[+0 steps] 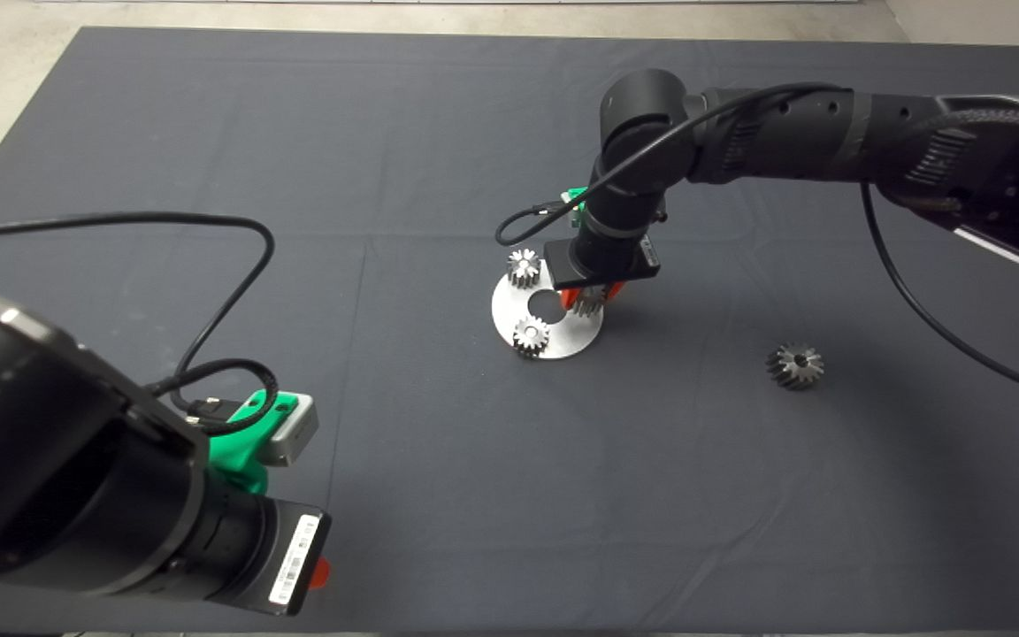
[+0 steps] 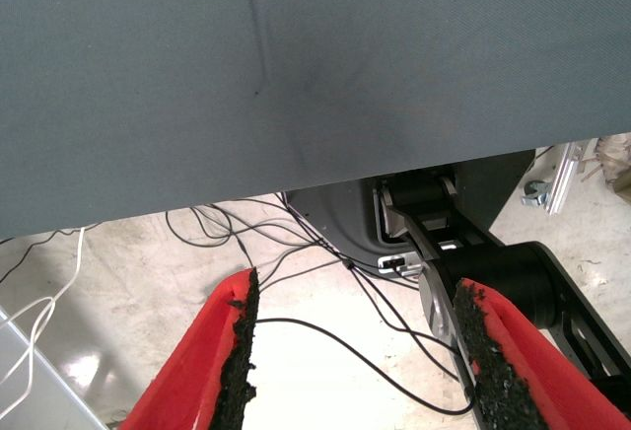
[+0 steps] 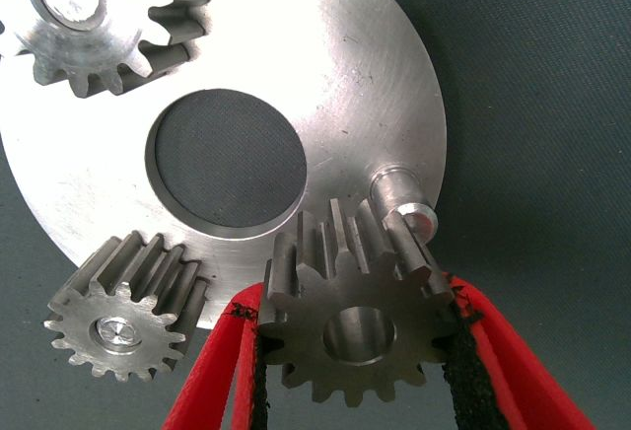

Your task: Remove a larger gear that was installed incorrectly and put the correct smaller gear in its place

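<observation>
My right gripper (image 1: 590, 299) (image 3: 355, 371) is shut on the smaller gear (image 3: 353, 323), dark with a wide centre hole, also seen in the head view (image 1: 589, 305). It holds the gear over the edge of the round silver plate (image 3: 335, 75) (image 1: 567, 341), right beside a bare pin (image 3: 402, 203). The gear's hole is off the pin. Two small silvery gears (image 3: 94, 26) (image 3: 123, 317) sit on the plate's other pins. The larger gear (image 1: 794, 365) lies on the mat to the right, apart from the plate. My left gripper (image 2: 350, 351) is open and empty at the lower left.
The plate has a wide centre hole (image 3: 225, 159). The left wrist view shows the mat's edge (image 2: 296, 105), with floor cables (image 2: 296, 243) and the robot base beyond. A black cable (image 1: 235, 230) loops over the mat at the left.
</observation>
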